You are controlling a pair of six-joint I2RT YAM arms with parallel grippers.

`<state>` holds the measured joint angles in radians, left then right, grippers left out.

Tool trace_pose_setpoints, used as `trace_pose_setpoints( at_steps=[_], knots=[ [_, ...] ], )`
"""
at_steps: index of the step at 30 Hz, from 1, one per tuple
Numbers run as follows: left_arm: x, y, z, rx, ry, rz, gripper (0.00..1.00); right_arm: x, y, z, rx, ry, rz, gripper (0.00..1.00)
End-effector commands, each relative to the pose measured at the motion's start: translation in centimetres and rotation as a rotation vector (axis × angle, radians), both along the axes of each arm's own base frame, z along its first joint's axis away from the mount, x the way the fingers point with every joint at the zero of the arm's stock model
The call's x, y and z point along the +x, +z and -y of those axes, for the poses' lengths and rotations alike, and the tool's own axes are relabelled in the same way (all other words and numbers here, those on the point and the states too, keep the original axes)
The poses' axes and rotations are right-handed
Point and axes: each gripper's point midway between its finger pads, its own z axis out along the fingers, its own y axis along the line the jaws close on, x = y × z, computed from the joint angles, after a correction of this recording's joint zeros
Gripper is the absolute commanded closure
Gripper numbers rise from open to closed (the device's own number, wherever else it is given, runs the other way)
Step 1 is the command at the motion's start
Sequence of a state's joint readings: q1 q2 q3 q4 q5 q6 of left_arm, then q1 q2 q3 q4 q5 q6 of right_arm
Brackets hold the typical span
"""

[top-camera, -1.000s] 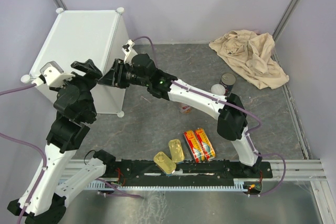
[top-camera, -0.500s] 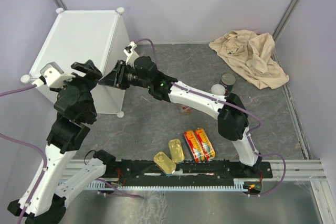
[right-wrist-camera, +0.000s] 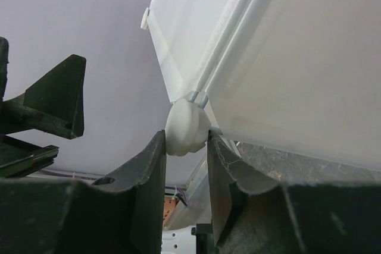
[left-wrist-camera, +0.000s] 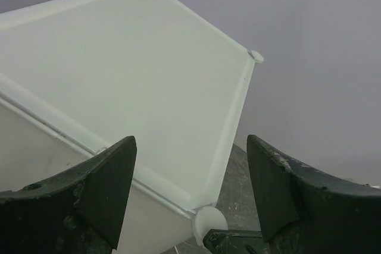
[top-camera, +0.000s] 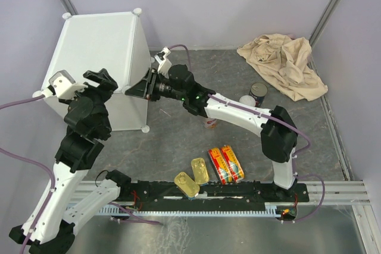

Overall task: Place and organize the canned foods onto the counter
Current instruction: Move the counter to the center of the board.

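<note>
The counter (top-camera: 98, 43) is a large white cube cabinet at the far left, standing tilted. My right gripper (top-camera: 139, 87) is shut on the round white knob (right-wrist-camera: 186, 128) at its near right corner; in the right wrist view the gripper (right-wrist-camera: 186, 139) clamps the knob from both sides. My left gripper (top-camera: 106, 82) is open and empty beside the same edge; in the left wrist view it (left-wrist-camera: 190, 146) frames the counter (left-wrist-camera: 131, 81). On the floor lie two gold tins (top-camera: 199, 169) (top-camera: 186, 184), two red-yellow tins (top-camera: 217, 165) (top-camera: 233, 162), a dark can (top-camera: 259, 94) and a white-and-red can (top-camera: 246, 100). Another can (top-camera: 211, 124) shows partly under the right arm.
A beige cloth (top-camera: 284, 62) lies crumpled at the far right by the wall. Purple walls close in the grey floor on three sides. The black mounting rail (top-camera: 208, 193) runs along the near edge.
My right gripper has moved to the right with the counter's corner knob in it, and the counter's near right side has swung right with it. The left gripper has shifted only slightly.
</note>
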<state>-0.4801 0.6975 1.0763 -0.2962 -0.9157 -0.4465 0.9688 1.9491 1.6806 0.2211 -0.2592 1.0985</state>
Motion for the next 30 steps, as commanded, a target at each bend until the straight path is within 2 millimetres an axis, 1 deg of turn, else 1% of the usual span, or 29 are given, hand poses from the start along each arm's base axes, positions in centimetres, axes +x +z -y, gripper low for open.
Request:
trace_pose_setpoints(
  at_steps=[1,10,16,19,24,30],
  knots=[
    [0.2,0.7,0.0,-0.016,0.012,0.03,0.19,1.1,4.0,3.0,0.079,-0.05,0.065,0.83],
    [0.7,0.4,0.3,-0.012,0.01,0.022,0.2,2.5,4.4,6.8,0.102,-0.102,0.069,0.84],
    [1.0,0.0,0.4,-0.008,0.01,0.01,0.2,3.1,4.8,9.4,0.116,-0.132,0.074,0.84],
    [1.2,-0.3,0.5,-0.004,0.011,0.003,0.2,3.3,4.7,10.6,0.116,-0.146,0.075,0.85],
    [1.3,-0.5,0.5,0.003,0.016,-0.006,0.2,3.3,4.3,12.4,0.11,-0.16,0.075,0.85],
    [1.4,-1.0,0.4,0.011,0.026,-0.018,0.19,2.4,4.3,14.2,0.112,-0.162,0.082,0.86]
  ],
)
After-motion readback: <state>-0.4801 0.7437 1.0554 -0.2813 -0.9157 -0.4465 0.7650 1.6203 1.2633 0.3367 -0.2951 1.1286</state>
